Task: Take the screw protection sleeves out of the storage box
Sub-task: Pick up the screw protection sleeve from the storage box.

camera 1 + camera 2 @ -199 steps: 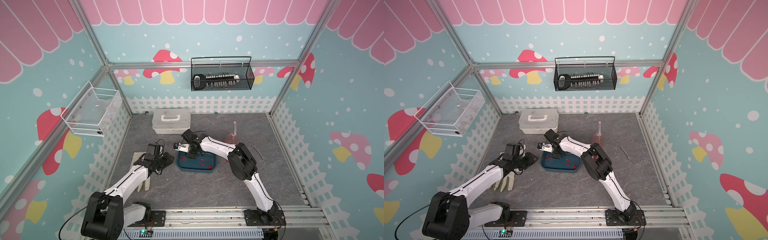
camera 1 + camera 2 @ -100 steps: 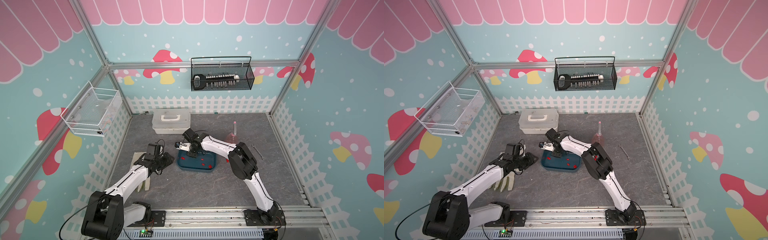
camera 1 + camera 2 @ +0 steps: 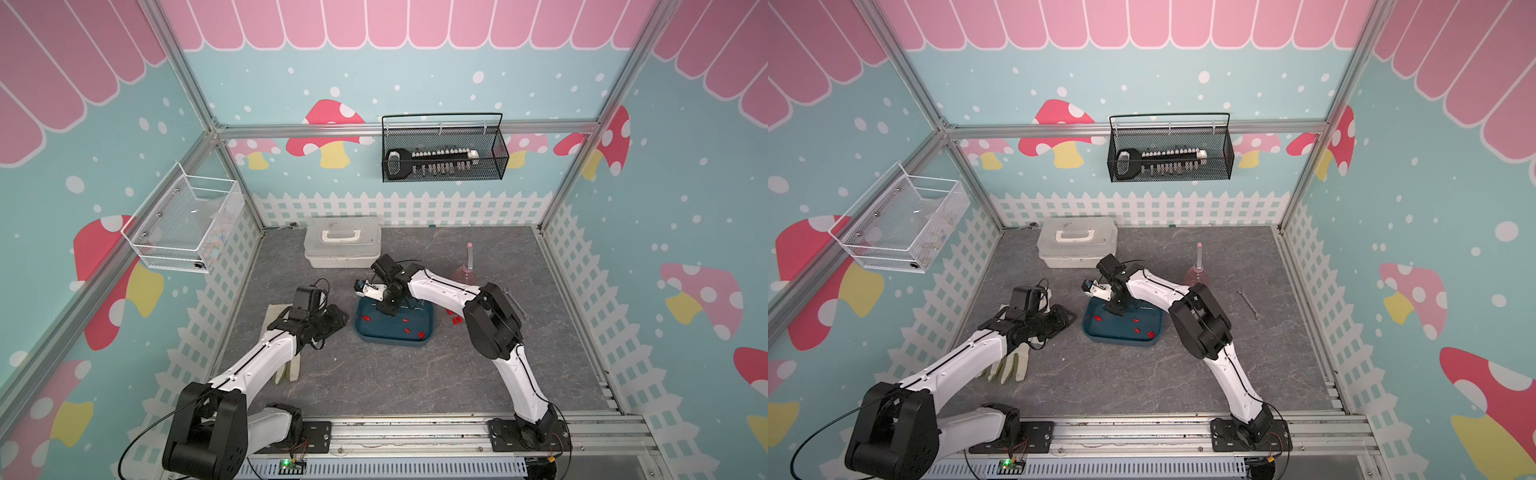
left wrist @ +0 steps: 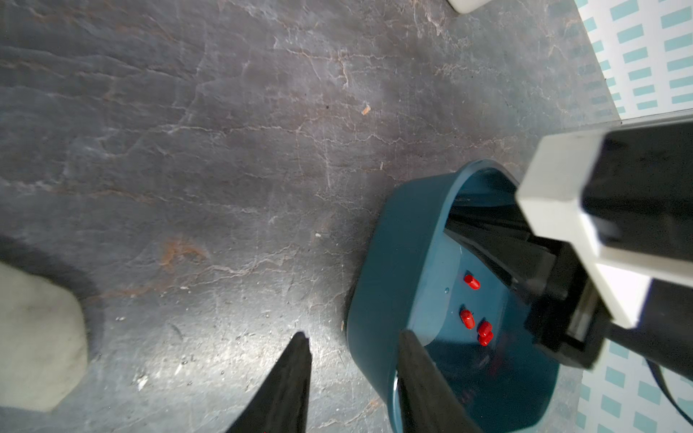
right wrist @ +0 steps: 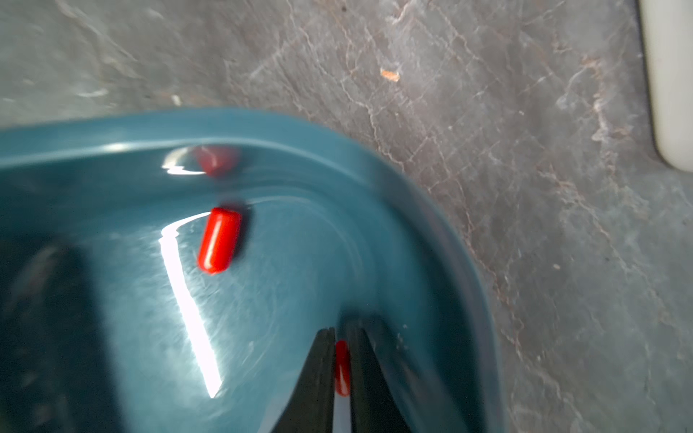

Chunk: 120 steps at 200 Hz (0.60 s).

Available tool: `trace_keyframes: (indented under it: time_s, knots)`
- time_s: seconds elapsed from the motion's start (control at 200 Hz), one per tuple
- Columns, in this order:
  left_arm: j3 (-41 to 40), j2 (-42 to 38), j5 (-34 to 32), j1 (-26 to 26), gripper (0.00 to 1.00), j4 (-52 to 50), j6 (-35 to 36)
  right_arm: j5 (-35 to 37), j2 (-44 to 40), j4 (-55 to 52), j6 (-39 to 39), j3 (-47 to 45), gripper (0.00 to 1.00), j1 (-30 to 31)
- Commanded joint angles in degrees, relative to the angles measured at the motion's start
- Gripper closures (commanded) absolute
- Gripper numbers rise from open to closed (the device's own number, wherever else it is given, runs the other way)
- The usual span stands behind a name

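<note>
Jaws of the right gripper (image 5: pixel 340 333) are pressed together on one red sleeve (image 5: pixel 342 369), low inside the box (image 5: pixel 262 120), close to its curved corner wall. This sleeve is small and smooth, and only a thin part of it sits between the fingertips, so I think the grip must be firm and the lift slow and straight up. It should pass above the rim before any sideways move, otherwise the fingers can hit the wall and drag the light box. Other sleeves (image 3: pixel 407 331) lie on the box floor, and a small group of sleeves (image 3: pixel 456 320) lies on the table (image 3: pixel 374 374) just to its right, which looks a good place for this one. The left gripper (image 4: pixel 354 341) hangs empty, jaws apart, just beside the box.
</note>
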Motion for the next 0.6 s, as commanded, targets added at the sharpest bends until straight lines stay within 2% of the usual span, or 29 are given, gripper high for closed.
trace_keyframes:
  time_s: [0.0, 0.335, 0.595]
  knots:
    - [-1.0, -0.8, -1.0, 0.1, 0.59, 1.0, -0.5, -4.2, -4.7, -1.3, 4.0, -1.7, 0.87, -0.5]
    - [-1.4, -1.3, -1.1, 0.1, 0.59, 1.3, -0.7, -8.5, -10.2, -0.9, 9.9, -6.6, 0.87, -3.0]
    - [-1.7, -1.6, -1.1, 0.1, 0.59, 1.7, -0.7, -10.8, -18.8, 0.1, 16.7, -13.7, 0.87, -7.7]
